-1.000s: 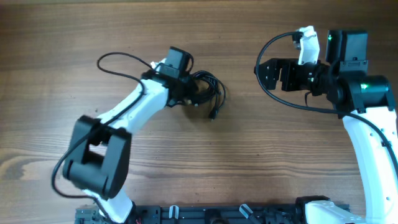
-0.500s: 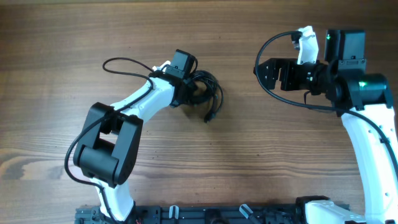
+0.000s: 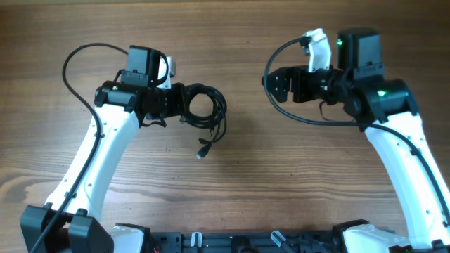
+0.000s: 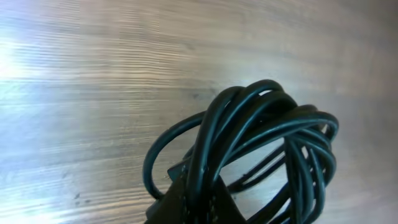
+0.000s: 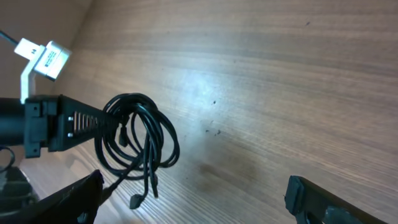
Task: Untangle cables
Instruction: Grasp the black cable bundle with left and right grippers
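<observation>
Hanging from the clamped left gripper [image 3: 184, 105], the coiled cables [image 3: 204, 107] hide its fingertips, one plug [image 3: 202, 149] dangling. Well apart, the right gripper [image 3: 275, 84] gapes wide; wooden surface [image 3: 232, 190] stretches between.

**Even Light Overhead, Glare and Blur at the Wrists**

The overhead view is evenly lit and sharp. The worktop [image 3: 239, 190] shows crisp wood grain, and the arms [image 3: 98, 161] throw only soft, faint shadows.

The left wrist view is the poorest. A strong white glare washes out its left edge and the grain smears into streaks. The cables [image 4: 211, 137] loom close and soft-edged, with a pale sheen along their black strands.

In the right wrist view a cool, bright patch of reflected light sits mid-frame and fades to warmer, dimmer wood at the corners. The fingers [image 5: 65, 199] of the right end effector [image 3: 275, 84] are dark and out of focus along the bottom edge.
</observation>
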